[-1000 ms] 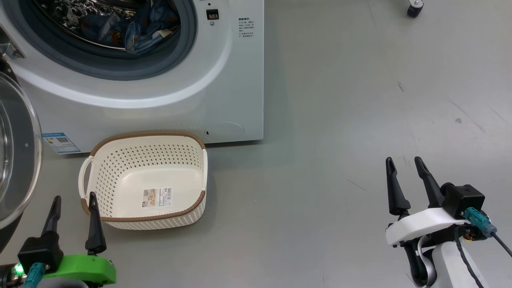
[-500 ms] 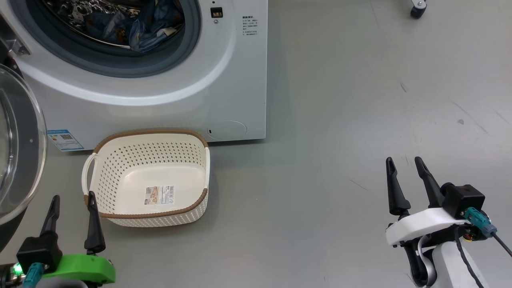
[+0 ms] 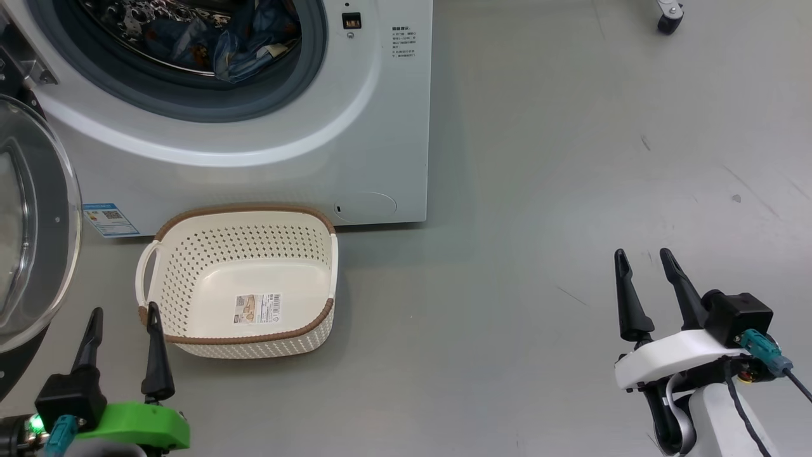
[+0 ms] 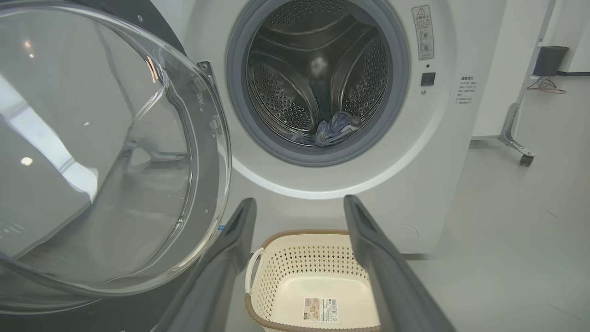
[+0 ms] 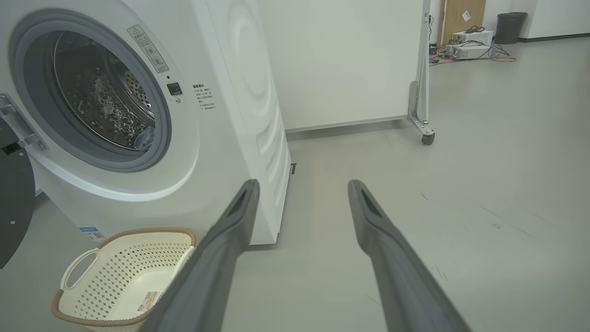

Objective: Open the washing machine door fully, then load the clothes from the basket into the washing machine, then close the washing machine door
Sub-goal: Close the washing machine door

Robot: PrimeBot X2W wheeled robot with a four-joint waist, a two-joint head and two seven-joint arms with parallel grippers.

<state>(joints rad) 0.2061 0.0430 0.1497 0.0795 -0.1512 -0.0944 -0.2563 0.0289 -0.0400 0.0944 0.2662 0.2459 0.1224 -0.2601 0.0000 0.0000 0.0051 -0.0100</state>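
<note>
Hovering above the floor, the left gripper and right gripper hold their jaws apart. Just past the left one sits the basket, its bare bottom showing a label. Behind it stands the washing machine, the washing machine door swung open, cut off at the left edge; the clothes lie in the drum, partly hidden.

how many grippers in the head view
2. The left gripper is at lower left, beside the basket; the right gripper is at lower right, over the floor. Both open, empty.
</note>
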